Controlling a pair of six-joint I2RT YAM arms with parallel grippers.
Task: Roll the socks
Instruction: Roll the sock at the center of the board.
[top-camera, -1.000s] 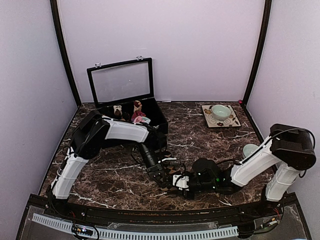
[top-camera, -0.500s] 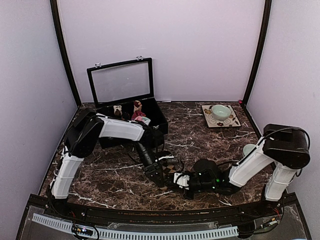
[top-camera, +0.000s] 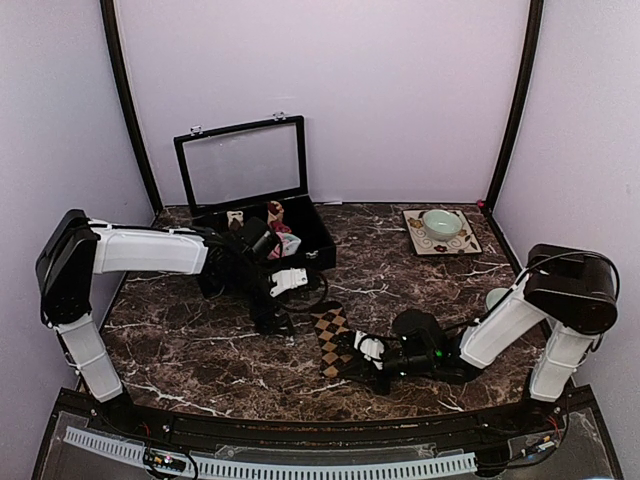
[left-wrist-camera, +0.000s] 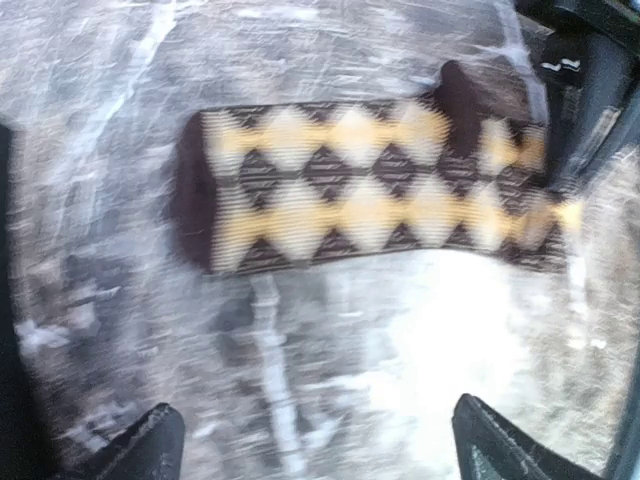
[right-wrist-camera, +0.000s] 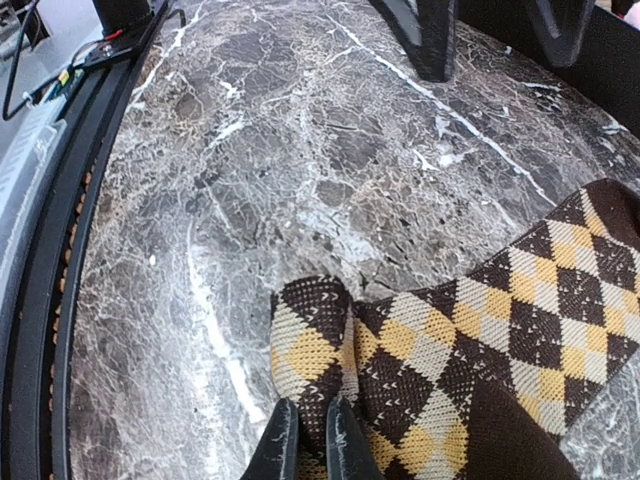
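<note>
The right gripper (right-wrist-camera: 305, 428) is clamped on the folded end of the brown checked sock (right-wrist-camera: 480, 330), which lies flat ahead of its fingertips. The left gripper (left-wrist-camera: 320, 445) hangs wide open, the sock's other end just ahead of it. Soft, limp knit: best gripped at the folded edge, both layers

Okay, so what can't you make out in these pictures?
Left wrist: motion blur smears the dark brown sock with tan diamond checks.
Top: the pink sock is mostly hidden inside the black case.
Right wrist: the right gripper covers the pinched fold, and the frame edge cuts the sock.
</note>
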